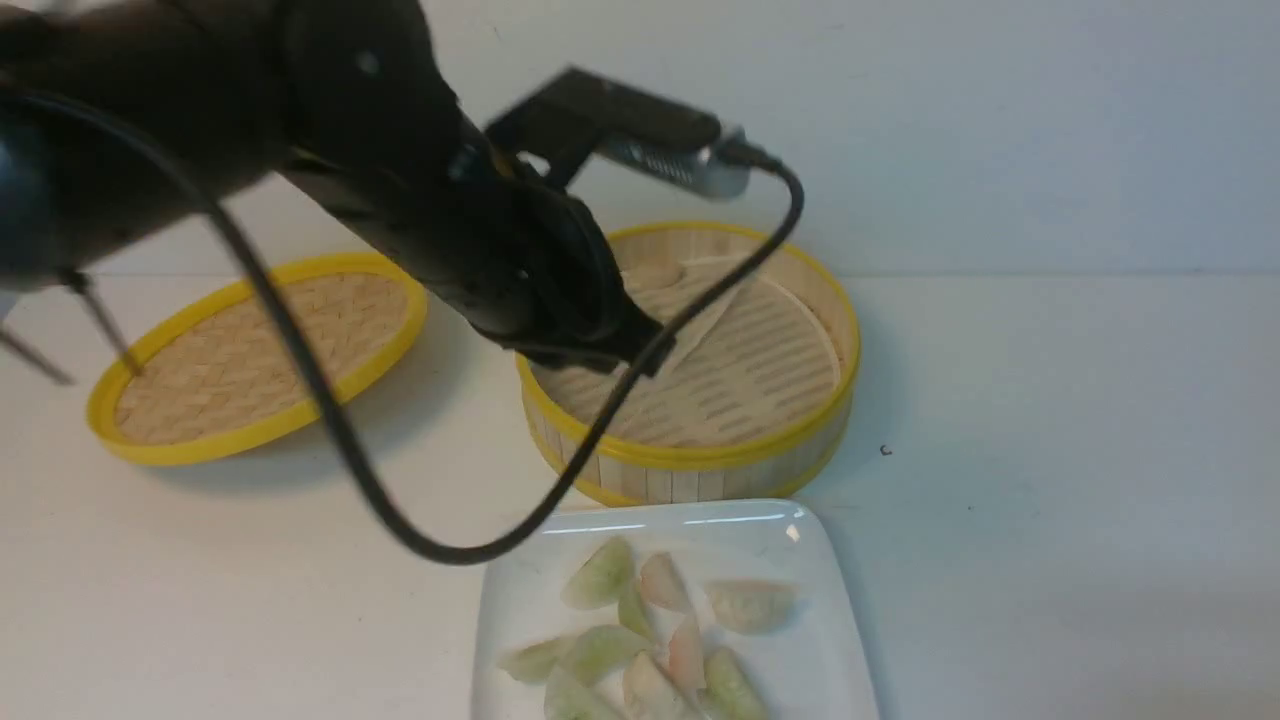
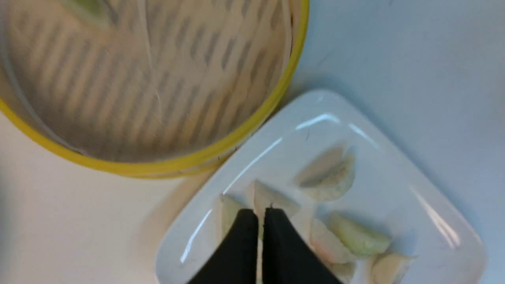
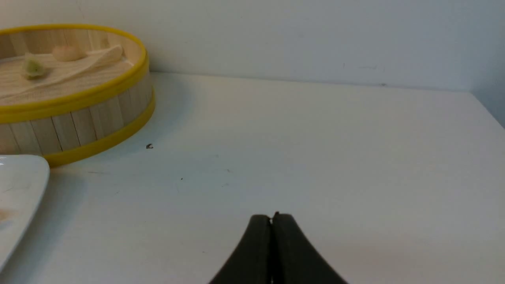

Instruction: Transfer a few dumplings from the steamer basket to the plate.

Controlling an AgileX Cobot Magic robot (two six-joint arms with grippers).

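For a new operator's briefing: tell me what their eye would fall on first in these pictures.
The black left arm and its looping cable fill the upper left of the front view, crossing in front of the steamer basket. Nearest the camera, the white plate carries a heap of dumplings. The basket behind it looks nearly empty, and a yellow-rimmed lid lies on its left.

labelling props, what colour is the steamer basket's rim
Yellow, on the steamer basket; clearest in the front view.
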